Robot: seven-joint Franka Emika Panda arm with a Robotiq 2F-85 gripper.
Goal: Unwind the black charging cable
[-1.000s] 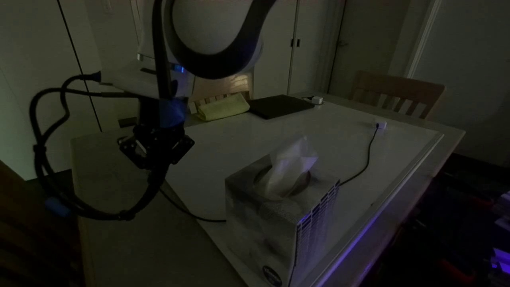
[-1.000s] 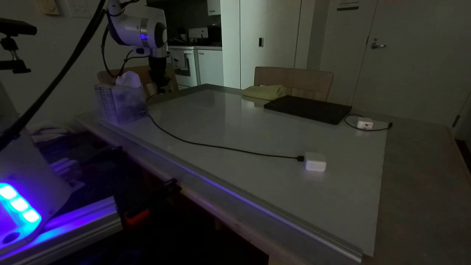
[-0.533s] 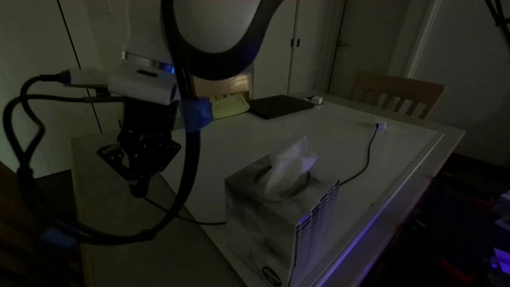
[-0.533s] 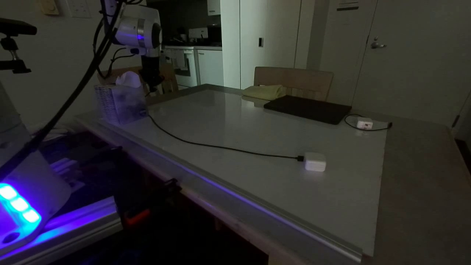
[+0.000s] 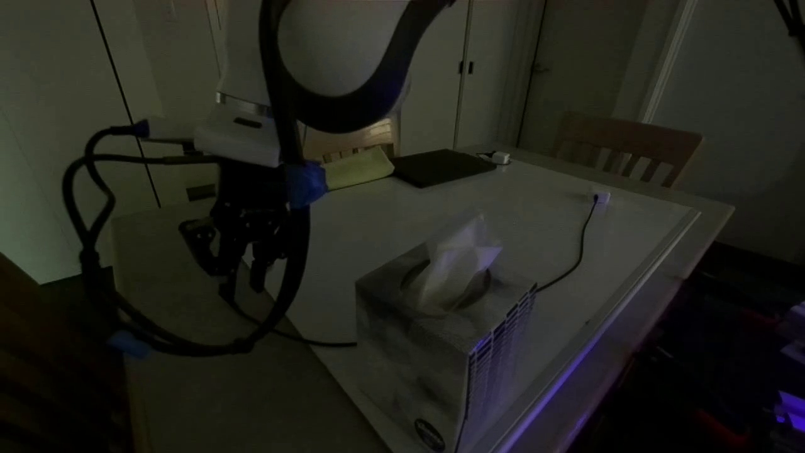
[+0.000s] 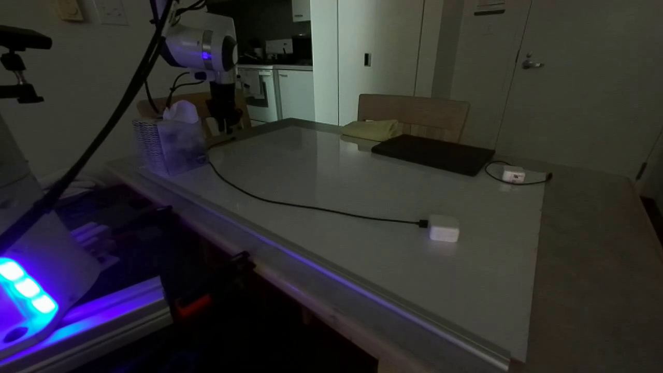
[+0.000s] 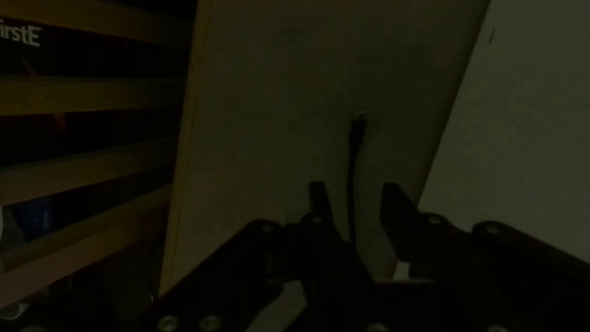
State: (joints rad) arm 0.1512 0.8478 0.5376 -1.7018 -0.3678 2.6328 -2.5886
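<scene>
The black charging cable (image 6: pixel 311 207) is stretched out long over the table (image 6: pixel 595 259); one end is stuck into a white charger block (image 6: pixel 444 229) that sits on the whiteboard (image 6: pixel 466 290); from the block the cable bends across the board to the tissue box (image 5: pixel 409 352) and goes past just beside it; in an exterior view the box hides a bit of it; past the box the cable leaves the board and goes over a bare strip of table, where its small plug (image 7: pixel 357 133) shows in the wrist view.

The robot's gripper (image 7: pixel 354 188) points down near this end; its two fingers (image 7: pixel 319 198) are a little way apart, not wide; the cable runs between their tips, and a bit of table shows on each side of it, so it is not being pinched; lower in that view the gripper hides the rest.

A white tissue (image 5: pixel 456 270) pokes up out of the box; a folded yellow cloth (image 6: pixel 370 130) lies just beside a flat black pad (image 6: pixel 432 154); on the pad's other side sits a second white charger (image 6: pixel 513 174), with a short black cord (image 6: pixel 549 176) curled by it; a wooden chair (image 6: pixel 413 110) stands behind the cloth and pad; blue lights (image 6: pixel 27 287) glow on the robot's base (image 6: pixel 52 233).
</scene>
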